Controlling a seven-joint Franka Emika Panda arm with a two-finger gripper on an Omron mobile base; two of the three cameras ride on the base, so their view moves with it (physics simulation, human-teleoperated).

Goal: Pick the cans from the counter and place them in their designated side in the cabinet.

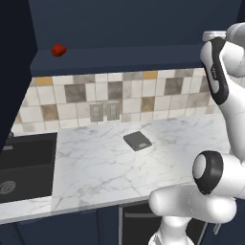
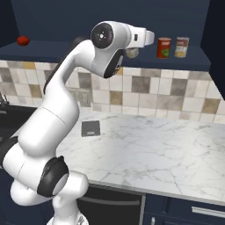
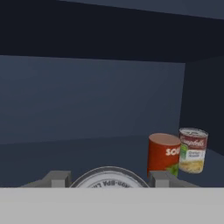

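Two cans (image 2: 164,47) are already stood at the cabinet (image 2: 184,62) shelf's right end, while a third, apparently another can (image 3: 109,177), is clamped in the gripper (image 3: 107,178).

Two cans (image 2: 172,47) side by side in cabinet (image 2: 189,61)

Two upright cans, one red (image 2: 164,47) and one yellow-green-labelled (image 2: 181,47), are seen side by side at the cabinet (image 2: 193,61) shelf's right end.

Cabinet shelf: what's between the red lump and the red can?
Right base view: the gripper, its fingers around a silver-topped can, just left of the red can. From there to the red lump the cabinet shelf is bare.
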